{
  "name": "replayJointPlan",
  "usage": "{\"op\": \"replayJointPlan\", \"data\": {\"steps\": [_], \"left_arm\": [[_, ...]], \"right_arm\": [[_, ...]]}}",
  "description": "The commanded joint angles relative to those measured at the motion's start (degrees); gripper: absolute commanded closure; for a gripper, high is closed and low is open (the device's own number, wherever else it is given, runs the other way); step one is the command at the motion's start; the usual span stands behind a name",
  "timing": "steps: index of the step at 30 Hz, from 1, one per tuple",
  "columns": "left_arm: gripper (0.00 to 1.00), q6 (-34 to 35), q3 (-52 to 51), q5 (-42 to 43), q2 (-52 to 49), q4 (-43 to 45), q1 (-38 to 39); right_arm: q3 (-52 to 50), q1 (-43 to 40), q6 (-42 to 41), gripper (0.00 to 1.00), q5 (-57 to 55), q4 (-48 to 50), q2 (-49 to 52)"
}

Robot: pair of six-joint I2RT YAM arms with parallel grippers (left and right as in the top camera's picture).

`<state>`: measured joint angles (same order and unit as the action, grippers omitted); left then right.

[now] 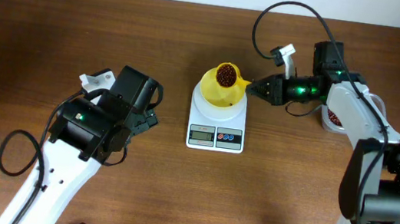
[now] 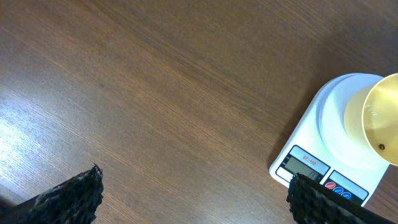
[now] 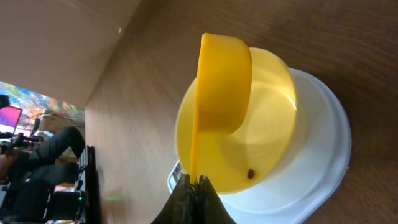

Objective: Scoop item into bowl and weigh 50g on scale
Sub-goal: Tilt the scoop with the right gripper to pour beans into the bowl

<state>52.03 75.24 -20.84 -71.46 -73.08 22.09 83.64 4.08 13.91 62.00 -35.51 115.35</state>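
Right gripper [image 1: 255,90] clamped on scoop [image 1: 239,82] handle | left gripper [image 2: 196,199] wide open, parked left | beans [image 1: 226,74] heaped in scoop above bowl [image 1: 208,98] on scale [image 1: 216,133], centre | advice: tip slowly over bowl's middle, watch the display, stop early.
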Motion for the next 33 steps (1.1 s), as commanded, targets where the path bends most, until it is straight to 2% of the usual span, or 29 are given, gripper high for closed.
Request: {"op": "replayJointPlan", "data": {"steps": [1, 11, 33], "left_arm": [[0.01, -0.1, 0.1, -0.5, 0.7, -0.1, -0.2], [0.01, -0.1, 0.1, -0.5, 0.7, -0.1, -0.2], [0.01, -0.1, 0.1, -0.5, 0.7, -0.1, -0.2]], "right_arm": [[-0.1, 0.5, 0.9, 0.96, 0.7, -0.6, -4.5], [-0.1, 0.5, 0.9, 0.96, -7.9, -3.8, -5.6], [-0.1, 0.5, 0.7, 0.96, -10.4, -8.8, -8.9]]}}
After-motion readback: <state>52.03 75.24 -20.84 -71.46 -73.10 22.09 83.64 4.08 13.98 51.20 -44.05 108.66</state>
